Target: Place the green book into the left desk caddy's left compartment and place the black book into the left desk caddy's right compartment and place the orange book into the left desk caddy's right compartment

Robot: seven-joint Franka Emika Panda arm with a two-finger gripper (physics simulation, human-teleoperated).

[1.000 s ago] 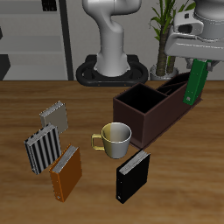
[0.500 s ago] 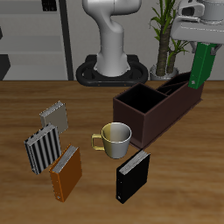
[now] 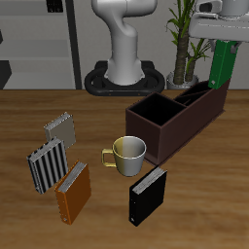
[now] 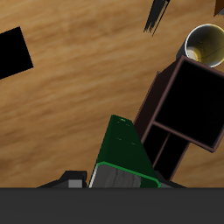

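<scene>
The left desk caddy (image 3: 180, 119) stands open at the top, all three compartments dark and showing nothing inside, split by two thin inner dividers. The green book (image 3: 224, 64) hangs upright above the caddy's far end, apart from its walls. A mug (image 3: 127, 154) sits just beside the caddy's near end. The black book (image 3: 147, 195) lies nearer the desk's front edge, well apart. Bare desk (image 3: 195, 209) surrounds the caddy elsewhere.

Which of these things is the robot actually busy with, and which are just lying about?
In the job: green book, held in the gripper; black book; orange book; left desk caddy.
Lying about: mug; striped book; small grey book.
</scene>
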